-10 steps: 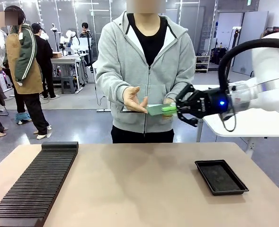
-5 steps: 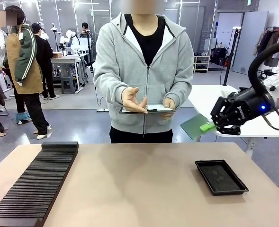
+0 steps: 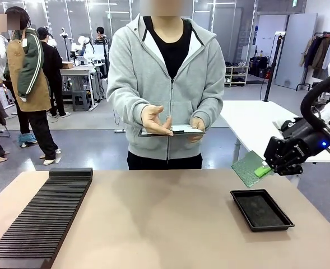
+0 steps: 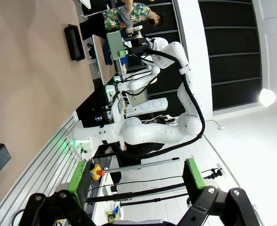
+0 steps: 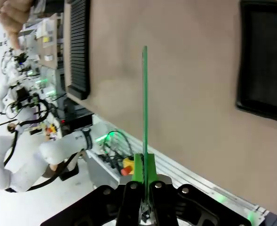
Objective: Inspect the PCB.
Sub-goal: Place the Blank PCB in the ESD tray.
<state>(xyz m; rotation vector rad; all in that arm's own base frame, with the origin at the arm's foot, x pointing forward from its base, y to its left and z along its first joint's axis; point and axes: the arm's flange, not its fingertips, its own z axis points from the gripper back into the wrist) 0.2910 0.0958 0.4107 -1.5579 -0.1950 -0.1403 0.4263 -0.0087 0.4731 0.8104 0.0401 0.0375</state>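
My right gripper (image 3: 267, 167) is shut on the PCB (image 3: 247, 167), a thin green dotted board that sticks out tilted to the left of the fingers. It hangs above the table's right side, just over the far end of the black tray (image 3: 261, 209). In the right wrist view the PCB (image 5: 144, 103) shows edge-on, rising from my shut gripper (image 5: 144, 165), with the tray (image 5: 265, 61) at the right. My left gripper (image 4: 134, 178) stands open with nothing between its green pads (image 4: 77, 176), off the table's edge.
A person stands at the far side with a grey clipboard (image 3: 173, 130) in one hand and the other hand (image 3: 155, 119) open, palm up. A long black slotted rack (image 3: 41, 218) lies along the table's left side. Bare tabletop (image 3: 159, 218) lies between rack and tray.
My right gripper has carried the PCB away from the person's hands, right and downward, to just above the tray. The person's hands stay put.
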